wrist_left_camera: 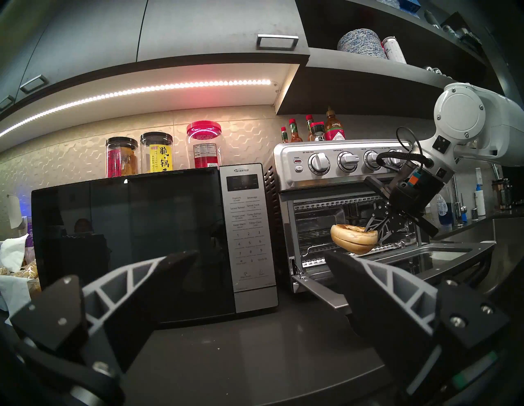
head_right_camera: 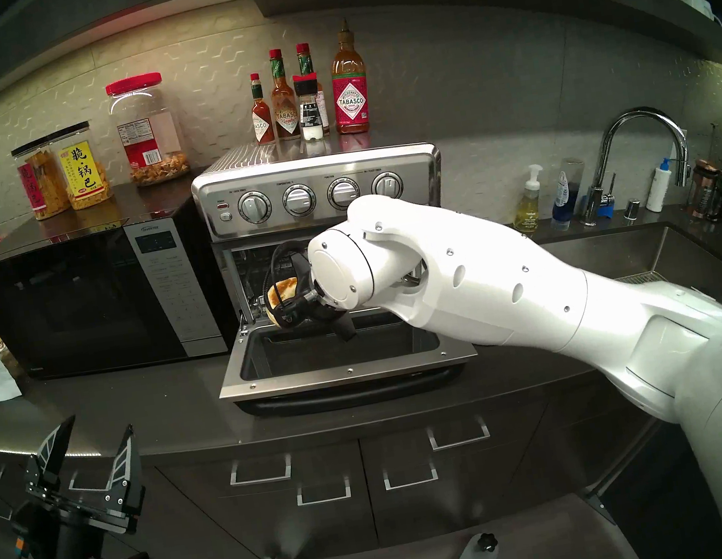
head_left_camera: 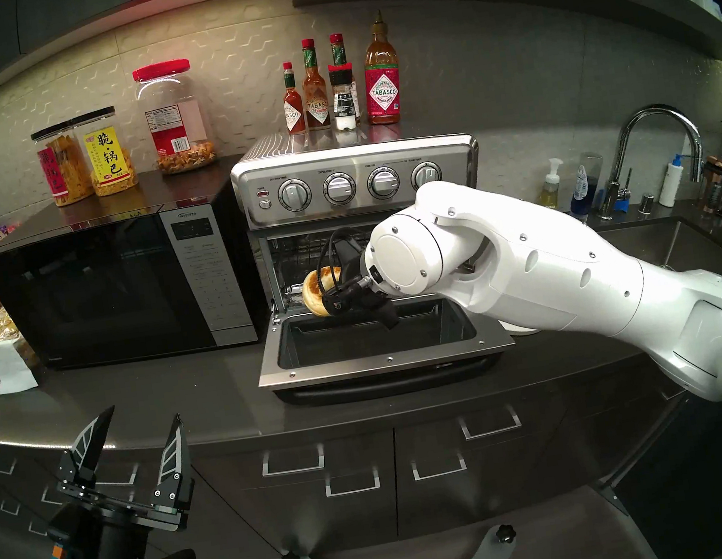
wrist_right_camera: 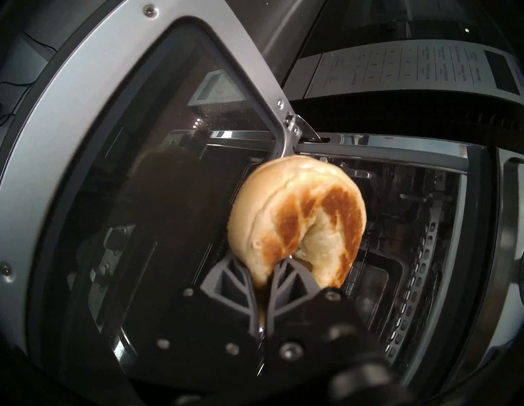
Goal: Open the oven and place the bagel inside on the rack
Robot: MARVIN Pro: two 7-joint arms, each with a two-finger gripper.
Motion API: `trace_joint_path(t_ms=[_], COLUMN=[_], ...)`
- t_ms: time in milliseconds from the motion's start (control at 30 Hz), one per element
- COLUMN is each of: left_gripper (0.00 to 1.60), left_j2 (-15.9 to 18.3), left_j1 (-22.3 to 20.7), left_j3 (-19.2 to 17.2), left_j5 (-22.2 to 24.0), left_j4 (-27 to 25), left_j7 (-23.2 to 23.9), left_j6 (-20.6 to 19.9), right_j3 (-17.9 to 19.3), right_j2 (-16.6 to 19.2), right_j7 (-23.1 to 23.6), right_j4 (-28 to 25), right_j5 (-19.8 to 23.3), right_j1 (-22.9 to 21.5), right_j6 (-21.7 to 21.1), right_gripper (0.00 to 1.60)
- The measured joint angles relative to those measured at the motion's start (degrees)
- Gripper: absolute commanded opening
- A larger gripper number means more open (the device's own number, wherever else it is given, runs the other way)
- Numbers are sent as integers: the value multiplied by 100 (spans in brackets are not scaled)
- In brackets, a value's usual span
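The stainless-steel oven (head_left_camera: 353, 171) stands on the counter with its glass door (head_left_camera: 384, 361) dropped flat toward me. My right gripper (wrist_right_camera: 272, 269) is shut on the rim of the bagel (wrist_right_camera: 297, 224), which is pale tan with toasted brown patches. The bagel (head_left_camera: 319, 292) hangs at the left part of the oven's mouth, over the door hinge. In the left wrist view the bagel (wrist_left_camera: 353, 239) hovers just above the rack (wrist_left_camera: 314, 262), touching nothing else. My left gripper (head_left_camera: 143, 413) is open and empty, low in front of the counter edge, left of the oven.
A black microwave (head_left_camera: 119, 283) stands directly left of the oven, with snack jars (head_left_camera: 101, 156) on top. Sauce bottles (head_left_camera: 341, 85) sit on the oven's top. A white plate (head_left_camera: 518, 328) peeks out under my right arm. A sink faucet (head_left_camera: 656, 156) is at the right.
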State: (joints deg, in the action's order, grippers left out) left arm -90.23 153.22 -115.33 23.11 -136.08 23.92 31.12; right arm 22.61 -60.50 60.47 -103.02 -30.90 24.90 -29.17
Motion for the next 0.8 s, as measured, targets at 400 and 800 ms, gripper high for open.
trace_joint_path(t_ms=[400,800], left_gripper=[160,160], left_j2=[0,0], left_j1=[0,0], left_j3=[0,0], left_j5=[0,0], left_j4=[0,0], left_j7=[0,0], left_j6=[0,0], right_j3=[42,184], right_j2=[-72,-72], right_j7=[-128,-209], right_j4=[183,360], right_j5=[-57,-64], right_j1=[1,-9], right_j6=[1,151], right_gripper=[0,0])
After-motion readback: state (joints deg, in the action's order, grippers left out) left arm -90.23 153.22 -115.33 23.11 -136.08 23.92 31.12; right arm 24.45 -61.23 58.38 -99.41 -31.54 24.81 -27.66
